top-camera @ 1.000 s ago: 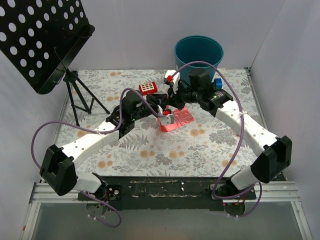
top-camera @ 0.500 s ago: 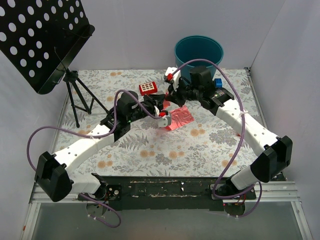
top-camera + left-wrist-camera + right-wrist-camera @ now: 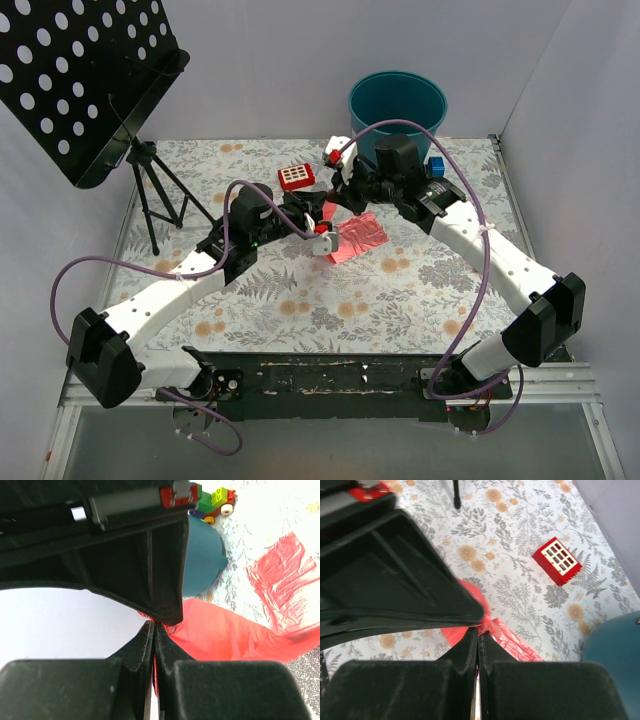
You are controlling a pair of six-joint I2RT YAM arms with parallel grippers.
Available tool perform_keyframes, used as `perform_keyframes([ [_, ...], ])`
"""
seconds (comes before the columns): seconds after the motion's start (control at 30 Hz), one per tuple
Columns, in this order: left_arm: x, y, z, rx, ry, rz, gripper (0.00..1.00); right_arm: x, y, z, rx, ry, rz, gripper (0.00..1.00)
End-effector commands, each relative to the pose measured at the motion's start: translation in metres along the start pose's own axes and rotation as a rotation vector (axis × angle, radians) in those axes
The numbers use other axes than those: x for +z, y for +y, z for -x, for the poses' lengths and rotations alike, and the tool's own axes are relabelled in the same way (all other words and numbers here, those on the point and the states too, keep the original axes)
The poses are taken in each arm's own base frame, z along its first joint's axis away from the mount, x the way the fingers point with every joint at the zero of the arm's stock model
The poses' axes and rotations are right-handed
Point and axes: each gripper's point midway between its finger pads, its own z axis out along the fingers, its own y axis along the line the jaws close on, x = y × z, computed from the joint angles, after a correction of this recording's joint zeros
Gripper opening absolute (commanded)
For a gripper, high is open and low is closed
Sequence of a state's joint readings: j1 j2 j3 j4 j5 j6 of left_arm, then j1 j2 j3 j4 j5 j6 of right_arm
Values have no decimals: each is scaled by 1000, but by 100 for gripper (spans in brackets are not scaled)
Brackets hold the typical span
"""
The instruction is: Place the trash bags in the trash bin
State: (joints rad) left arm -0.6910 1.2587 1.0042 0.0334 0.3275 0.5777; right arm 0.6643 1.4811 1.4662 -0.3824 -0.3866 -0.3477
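That thin, crinkly red-pink plastic film bag (image 3: 362,238) looks weightless, floppy and slippery. The left gripper (image 3: 154,626) and right gripper (image 3: 478,634) both pinch its bunched edge, which seems the surest hold. The round teal plastic bin (image 3: 397,100) stands at twelve o'clock.

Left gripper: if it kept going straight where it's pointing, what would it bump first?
The left gripper is shut on the red trash bag, so that film comes first. Past it, the right gripper's fingers look next in line, though how far off is hard to tell.
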Motion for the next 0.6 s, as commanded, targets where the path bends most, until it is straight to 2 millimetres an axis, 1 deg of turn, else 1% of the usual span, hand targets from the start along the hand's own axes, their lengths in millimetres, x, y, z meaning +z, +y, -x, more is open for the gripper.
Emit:
perform_keyframes([
  [0.0,-11,19,23,7,-71,26,0,2,-27,19,-46,-46,-78,1],
  [0.07,-7,30,19,20,-56,69,0,2,-19,20,-27,-54,-43,1],
  [0.13,-2,36,12,26,-30,104,0,1,-8,21,-2,-62,-3,1],
  [0.2,3,35,-1,27,17,110,0,-4,7,28,-3,-88,49,1],
  [0.27,7,24,-14,18,63,81,0,-13,17,39,1,-121,84,1],
  [0.33,7,9,-24,3,87,42,0,-19,17,51,-7,-149,78,1],
  [0.37,5,5,-25,5,90,30,0,-22,14,55,-14,-158,62,1],
  [0.43,0,-6,-27,6,93,3,0,-22,6,57,-42,-156,24,1],
  [0.53,-6,-4,-14,9,44,5,0,-14,-6,39,-62,-109,-17,1],
  [0.57,-8,1,-9,10,23,16,0,-9,-6,28,-62,-86,-17,1],
])
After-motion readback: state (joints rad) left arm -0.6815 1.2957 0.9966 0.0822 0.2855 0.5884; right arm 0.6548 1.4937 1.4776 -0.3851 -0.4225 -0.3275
